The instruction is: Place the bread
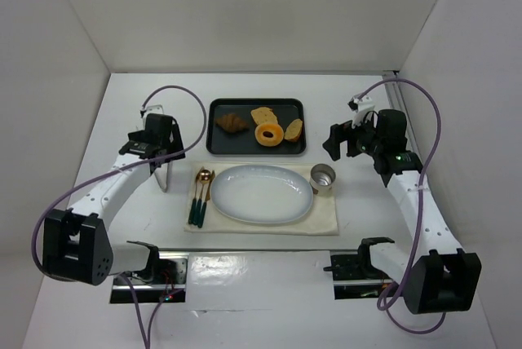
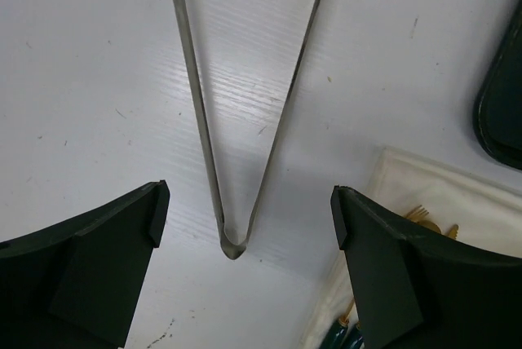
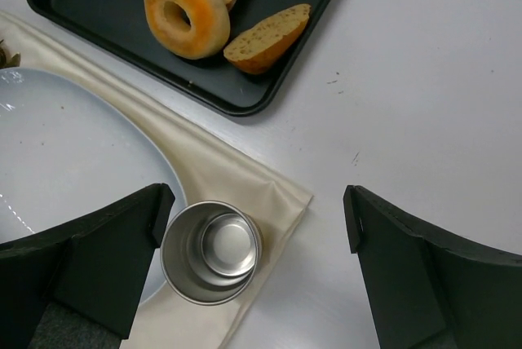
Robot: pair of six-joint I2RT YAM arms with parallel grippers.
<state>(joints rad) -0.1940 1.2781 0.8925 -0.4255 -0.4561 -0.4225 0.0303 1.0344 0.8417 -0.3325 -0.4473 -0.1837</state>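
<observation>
Bread lies in a black tray: a croissant, a ring-shaped bagel and two brown slices. An empty white oval plate sits on a cream cloth. Metal tongs lie on the table left of the cloth. My left gripper hangs open over them, the tongs' hinge end between its fingers, untouched. My right gripper is open and empty above the cloth's right corner.
A steel cup stands on the cloth right of the plate, close under the right gripper's left finger. A gold spoon and fork with teal handles lie left of the plate. White walls enclose the table on three sides.
</observation>
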